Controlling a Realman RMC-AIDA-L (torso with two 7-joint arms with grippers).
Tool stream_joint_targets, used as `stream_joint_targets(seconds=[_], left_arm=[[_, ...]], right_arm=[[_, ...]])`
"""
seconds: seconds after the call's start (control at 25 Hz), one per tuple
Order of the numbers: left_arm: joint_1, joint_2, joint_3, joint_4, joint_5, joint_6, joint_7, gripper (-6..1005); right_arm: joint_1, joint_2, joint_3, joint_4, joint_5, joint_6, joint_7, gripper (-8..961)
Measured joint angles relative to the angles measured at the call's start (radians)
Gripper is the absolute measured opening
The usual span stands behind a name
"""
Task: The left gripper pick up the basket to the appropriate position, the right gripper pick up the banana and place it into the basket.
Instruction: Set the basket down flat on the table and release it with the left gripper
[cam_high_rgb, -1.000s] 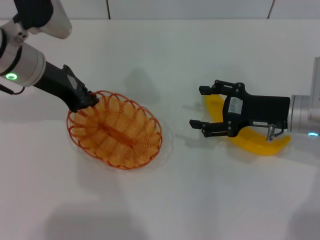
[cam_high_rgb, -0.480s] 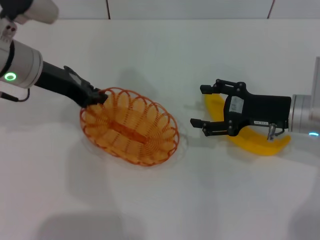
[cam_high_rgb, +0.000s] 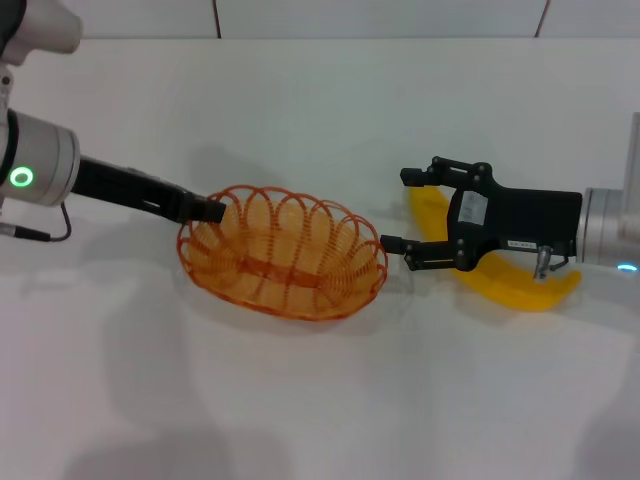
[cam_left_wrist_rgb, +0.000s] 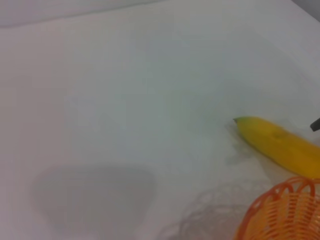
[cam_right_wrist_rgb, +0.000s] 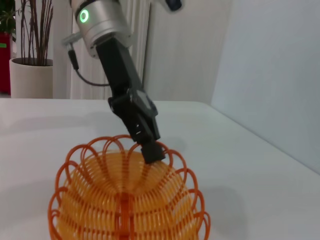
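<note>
Orange looped-wire oval basket (cam_high_rgb: 283, 264) sits tilted at the middle of the white counter (cam_high_rgb: 320, 400), its left rim clamped in the left pincer (cam_high_rgb: 212, 210). Only the right wrist view shows that grip from the front (cam_right_wrist_rgb: 150, 150), along with a potted plant (cam_right_wrist_rgb: 31, 75) and pale curtains beyond. The left wrist view shows the smooth yellow banana's (cam_left_wrist_rgb: 280, 145) tip. On the right, the right pincer (cam_high_rgb: 400, 210) hovers over the banana (cam_high_rgb: 510, 285), fingers apart; a small white label on it is unreadable.

Basket (cam_high_rgb: 283, 262) at centre on the table (cam_high_rgb: 320, 400), banana (cam_high_rgb: 500, 275) just right of it.
</note>
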Motion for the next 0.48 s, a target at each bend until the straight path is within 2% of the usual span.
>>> stream_joint_targets(seconds=[0.2, 0.48], left_arm=[[0.001, 0.0, -0.01, -0.039, -0.02, -0.005, -0.014, 82], [-0.017, 0.008, -0.01, -0.15, -0.035, -0.05, -0.015, 82]], right_arm=[[0.0, 0.0, 0.0, 0.0, 0.002, 0.0, 0.0, 876], [0.006, 0.001, -0.001, 0.0, 0.003, 0.0, 0.0, 876]])
